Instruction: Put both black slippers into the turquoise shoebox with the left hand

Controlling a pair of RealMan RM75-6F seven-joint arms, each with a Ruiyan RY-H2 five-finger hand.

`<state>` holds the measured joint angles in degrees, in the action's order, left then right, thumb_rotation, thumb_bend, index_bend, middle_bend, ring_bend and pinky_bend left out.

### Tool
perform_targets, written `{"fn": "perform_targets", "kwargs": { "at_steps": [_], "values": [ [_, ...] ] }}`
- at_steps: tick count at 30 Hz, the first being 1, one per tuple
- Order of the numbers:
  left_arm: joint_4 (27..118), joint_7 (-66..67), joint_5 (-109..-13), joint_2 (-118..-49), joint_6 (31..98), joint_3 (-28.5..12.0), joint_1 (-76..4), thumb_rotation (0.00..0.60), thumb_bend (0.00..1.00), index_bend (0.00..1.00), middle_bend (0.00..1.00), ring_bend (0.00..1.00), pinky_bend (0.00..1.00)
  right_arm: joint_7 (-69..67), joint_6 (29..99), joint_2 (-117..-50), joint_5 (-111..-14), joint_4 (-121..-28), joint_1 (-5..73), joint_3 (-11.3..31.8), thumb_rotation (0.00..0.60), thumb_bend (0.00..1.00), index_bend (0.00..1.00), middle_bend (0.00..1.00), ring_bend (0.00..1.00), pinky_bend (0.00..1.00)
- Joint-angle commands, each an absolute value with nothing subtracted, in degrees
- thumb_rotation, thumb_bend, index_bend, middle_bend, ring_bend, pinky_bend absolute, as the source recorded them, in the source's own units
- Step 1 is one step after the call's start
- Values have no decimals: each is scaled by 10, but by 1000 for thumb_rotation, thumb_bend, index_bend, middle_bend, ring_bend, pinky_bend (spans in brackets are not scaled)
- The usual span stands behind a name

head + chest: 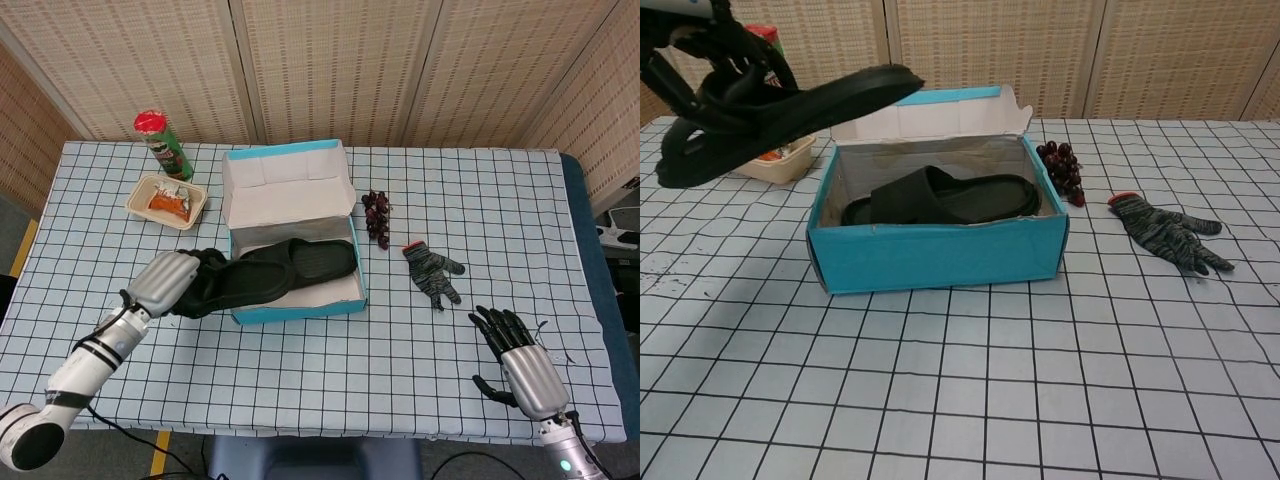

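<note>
The turquoise shoebox (297, 306) stands open mid-table, its lid flap upright at the back; in the chest view its front wall (940, 255) faces me. One black slipper (330, 258) lies inside the box (940, 197). My left hand (168, 280) grips the second black slipper (222, 285) by its strap end. It holds this slipper in the air, heel pointing over the box's left wall. In the chest view this slipper (790, 110) hangs tilted above the box's left corner, under my left hand (715, 55). My right hand (522, 358) hovers near the table's front right edge, fingers apart, holding nothing.
A green chip can (160, 145) and a beige food tray (167, 200) stand at the back left. Dark grapes (377, 215) and a striped work glove (432, 272) lie right of the box. The checked tablecloth (330, 370) covers the table.
</note>
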<state>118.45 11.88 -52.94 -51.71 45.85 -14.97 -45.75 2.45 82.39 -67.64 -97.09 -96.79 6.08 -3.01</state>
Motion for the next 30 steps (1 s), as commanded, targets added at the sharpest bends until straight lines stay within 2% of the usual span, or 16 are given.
{"fn": "perform_targets", "kwargs": {
  "at_steps": [1,3,7,9,15,20,25,30],
  "values": [
    [1206,175,-367,-510,347,-164,-606,600,793,712,872,731,793,22,817,-676,-967,-967,64,-30,600,161,0,0,0,0],
    [1182,190,-304,-524,320,-153,-674,600,795,711,873,731,789,21,813,-676,-964,-967,65,-30,600,161,0,0,0,0],
    [1132,231,-214,-573,335,-112,-775,600,794,711,873,731,786,19,809,-677,-959,-965,67,-29,600,161,0,0,0,0],
    [1110,232,-171,-591,332,-100,-810,600,794,711,873,731,786,19,806,-677,-956,-964,68,-29,600,161,0,0,0,0],
    [1015,207,-75,-624,259,-58,-887,600,793,708,872,731,784,19,800,-678,-947,-964,71,-27,600,161,0,0,0,0],
    [954,173,-59,-641,210,-28,-904,600,792,707,871,730,786,21,802,-678,-942,-964,70,-24,600,161,0,0,0,0],
    [897,119,-45,-644,90,19,-932,600,796,700,871,731,788,25,797,-682,-937,-962,72,-23,600,161,0,0,0,0],
    [854,62,-86,-664,42,32,-937,600,796,695,871,731,789,27,800,-682,-938,-964,71,-24,600,161,0,0,0,0]
  ]
}}
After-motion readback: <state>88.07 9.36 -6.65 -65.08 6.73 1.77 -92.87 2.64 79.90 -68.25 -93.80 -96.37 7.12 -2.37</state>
